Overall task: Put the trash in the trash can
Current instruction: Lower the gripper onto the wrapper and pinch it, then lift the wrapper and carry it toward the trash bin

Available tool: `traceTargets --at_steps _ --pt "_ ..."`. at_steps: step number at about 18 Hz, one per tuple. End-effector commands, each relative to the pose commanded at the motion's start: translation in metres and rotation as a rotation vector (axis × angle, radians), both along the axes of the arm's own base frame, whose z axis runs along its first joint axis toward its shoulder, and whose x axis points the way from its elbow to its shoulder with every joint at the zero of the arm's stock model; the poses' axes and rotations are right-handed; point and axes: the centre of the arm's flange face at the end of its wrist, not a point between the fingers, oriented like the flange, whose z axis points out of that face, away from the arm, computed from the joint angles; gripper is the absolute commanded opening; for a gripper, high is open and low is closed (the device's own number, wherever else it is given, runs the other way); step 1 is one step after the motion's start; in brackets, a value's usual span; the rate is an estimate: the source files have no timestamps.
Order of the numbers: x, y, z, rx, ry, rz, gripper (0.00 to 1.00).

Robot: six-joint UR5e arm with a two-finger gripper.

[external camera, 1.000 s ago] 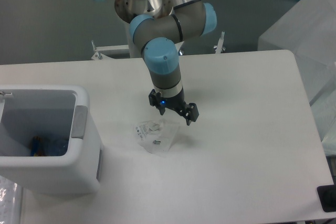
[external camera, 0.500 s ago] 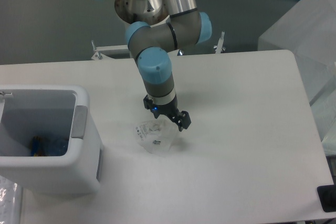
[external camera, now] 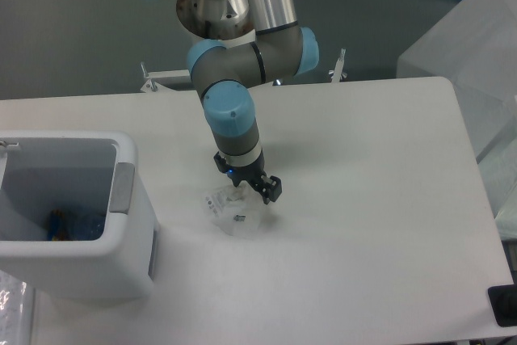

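Note:
The crumpled clear plastic wrapper [external camera: 233, 213] with small print lies on the white table, right of the trash can. My gripper [external camera: 245, 187] hangs right over the wrapper's upper edge with its fingers spread open, and nothing is gripped. The trash can [external camera: 121, 241] is a white boxy bin with a grey handle patch, at the left edge. Something bluish lies at its bottom [external camera: 69, 225]; I cannot tell whether it is the bottle.
A translucent plastic-covered box [external camera: 477, 62] stands at the far right past the table's edge. A dark object [external camera: 505, 305] sits at the lower right corner. A metal bracket [external camera: 161, 78] runs along the table's back edge behind the arm.
My gripper has moved left and down, from right of the wrapper to right over its upper edge. The wrapper and the bin have not moved.

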Motion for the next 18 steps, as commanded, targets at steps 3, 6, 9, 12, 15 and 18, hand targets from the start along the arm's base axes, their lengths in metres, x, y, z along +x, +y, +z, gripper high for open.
traceTargets --at_steps 3,6,9,12,15,18 --pt "0.0 0.0 0.0 0.0 -0.004 0.003 0.06" --pt "-0.001 0.001 0.004 0.017 -0.004 0.028 0.03" --pt "-0.008 0.001 0.016 0.041 0.01 0.067 0.03" --pt "-0.021 -0.002 0.046 0.123 0.017 0.134 0.03" --pt "-0.043 -0.006 0.104 0.287 0.004 0.231 0.03" --pt "-0.053 -0.009 0.144 0.38 0.02 0.312 0.03"
